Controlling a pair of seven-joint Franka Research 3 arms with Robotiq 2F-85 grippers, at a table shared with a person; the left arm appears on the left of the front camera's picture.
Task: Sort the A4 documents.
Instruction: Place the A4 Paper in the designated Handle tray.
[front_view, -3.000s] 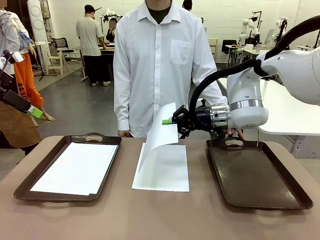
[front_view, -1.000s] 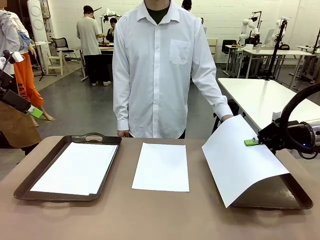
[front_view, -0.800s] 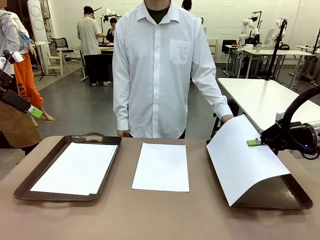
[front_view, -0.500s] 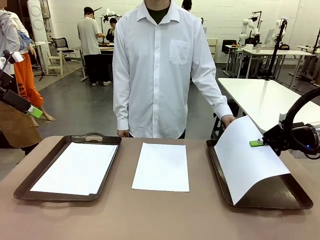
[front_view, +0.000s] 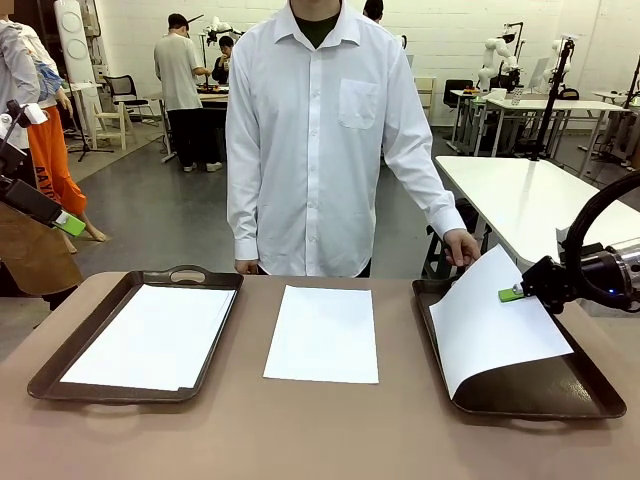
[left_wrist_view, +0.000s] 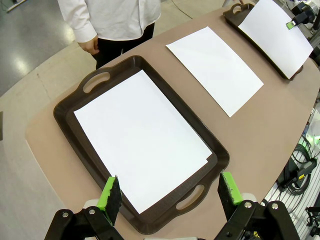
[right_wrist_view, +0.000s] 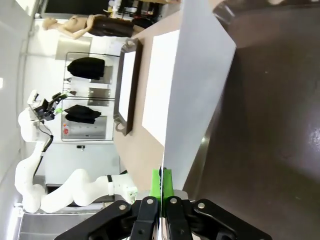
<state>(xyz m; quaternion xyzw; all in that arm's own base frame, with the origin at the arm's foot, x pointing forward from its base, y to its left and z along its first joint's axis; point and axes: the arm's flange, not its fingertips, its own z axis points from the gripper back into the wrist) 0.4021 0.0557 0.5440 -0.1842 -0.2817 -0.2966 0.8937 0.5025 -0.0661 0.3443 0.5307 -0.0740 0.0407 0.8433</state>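
Note:
Three A4 documents show. One lies in the left tray (front_view: 130, 290), drawn as a white sheet (front_view: 150, 335), (left_wrist_view: 140, 137). A second sheet (front_view: 323, 333) lies flat on the table's middle. My right gripper (front_view: 512, 293) is shut on the right edge of a third sheet (front_view: 490, 325), which slopes down into the right tray (front_view: 560, 390) with its near corner curled. In the right wrist view the fingers (right_wrist_view: 161, 187) pinch that sheet (right_wrist_view: 195, 90) edge-on. My left gripper (left_wrist_view: 170, 192) hangs open above the near handle of the left tray, holding nothing.
A person in a white shirt stands at the far edge, one hand (front_view: 462, 245) at the right tray's far handle. Bare brown tabletop (front_view: 300, 430) lies between and before the trays. White tables stand behind on the right.
My right gripper has carried the sheet rightward and down, from hanging over the middle sheet to sloping inside the right tray. The left arm has stayed still.

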